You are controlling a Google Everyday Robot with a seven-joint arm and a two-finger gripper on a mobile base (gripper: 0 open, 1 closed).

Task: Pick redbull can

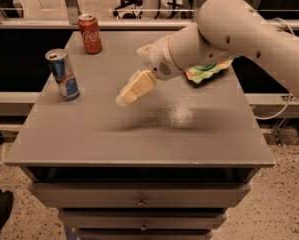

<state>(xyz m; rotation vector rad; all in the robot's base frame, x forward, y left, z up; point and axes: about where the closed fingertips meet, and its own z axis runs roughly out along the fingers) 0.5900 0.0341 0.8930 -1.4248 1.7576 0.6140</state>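
The redbull can [63, 74], slim, blue and silver with a silver top, stands upright near the left edge of the grey table [139, 134]. My gripper [131, 76] hovers above the table's middle, to the right of the can and well apart from it. Its cream fingers [136, 87] point down and left; they are spread and hold nothing. The white arm reaches in from the upper right.
An orange-red Coca-Cola can [90, 33] stands at the table's back left, behind the redbull can. A green snack bag [206, 73] lies at the right, partly under the arm. Drawers [139, 200] sit below the tabletop. A railing runs behind the table.
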